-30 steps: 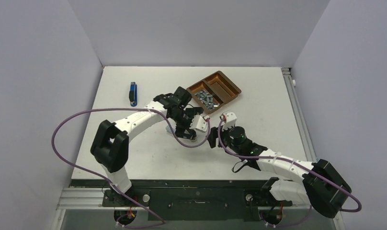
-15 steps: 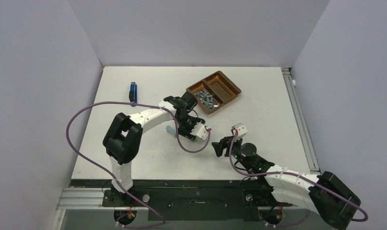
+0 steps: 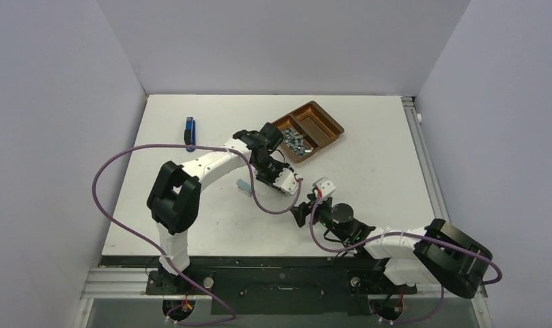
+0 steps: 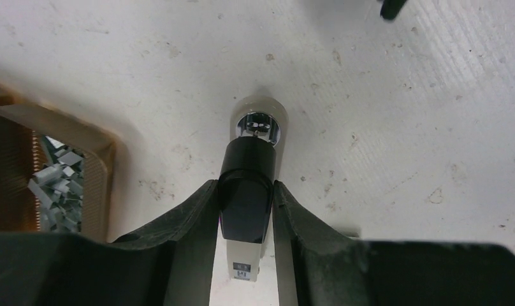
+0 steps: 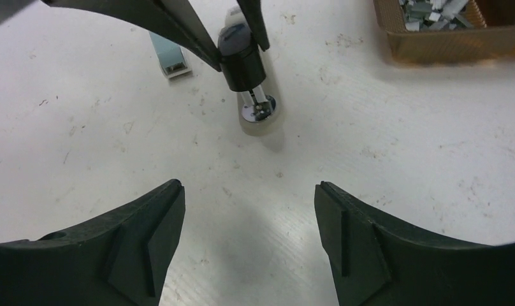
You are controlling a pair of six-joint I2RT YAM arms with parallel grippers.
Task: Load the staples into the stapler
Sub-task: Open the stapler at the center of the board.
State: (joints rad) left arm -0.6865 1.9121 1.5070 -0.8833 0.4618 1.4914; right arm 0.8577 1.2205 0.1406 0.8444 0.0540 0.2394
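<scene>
The stapler, black on top with a pale base and a chrome anvil plate at its nose, lies on the white table. My left gripper is shut on its black body from both sides. The right wrist view shows the same stapler between the left fingers. The staples are a pile of small grey strips in the near compartment of a brown tray. My right gripper stands open over bare table, a short way from the stapler's nose and holding nothing.
A small pale blue-green box lies just left of the stapler. A blue object sits at the far left of the table. The tray's rim is close to the left gripper. Purple cables loop off both arms.
The left gripper's jaws closed onto the stapler. The right arm drew back toward the near edge, then swung left to face the stapler's nose, jaws a little wider.
</scene>
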